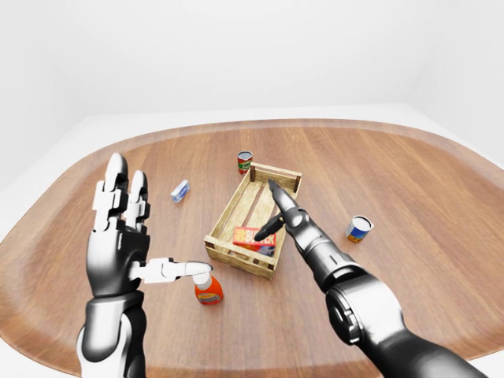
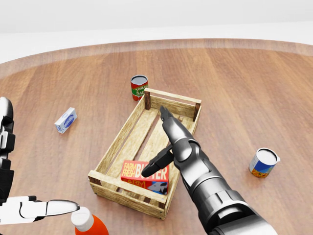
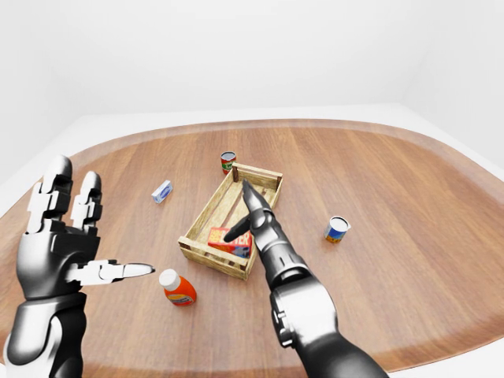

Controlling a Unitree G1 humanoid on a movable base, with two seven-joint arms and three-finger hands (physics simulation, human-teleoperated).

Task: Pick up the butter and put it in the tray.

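The butter [image 2: 142, 176], a red box with white lettering, lies inside the wooden slatted tray [image 2: 117, 142] at its lower end in the head view. My right hand [image 2: 156, 142] is open above the tray. Its fingers [image 2: 171, 125] stretch out straight toward the tray's upper end, and its dark thumb crosses over the butter's top edge without closing on it. My left hand [image 1: 150, 228] is open and raised at the left of the left-eye view, palm facing away and fingers spread, holding nothing.
An orange bottle with a white cap [image 2: 88, 224] stands just under my left thumb. A red tomato can [image 2: 139, 87] stands beyond the tray's upper corner. A small blue-white box [image 2: 65, 120] lies to the left, and a blue can [image 2: 264, 162] to the right on the round wooden table [image 2: 254, 83].
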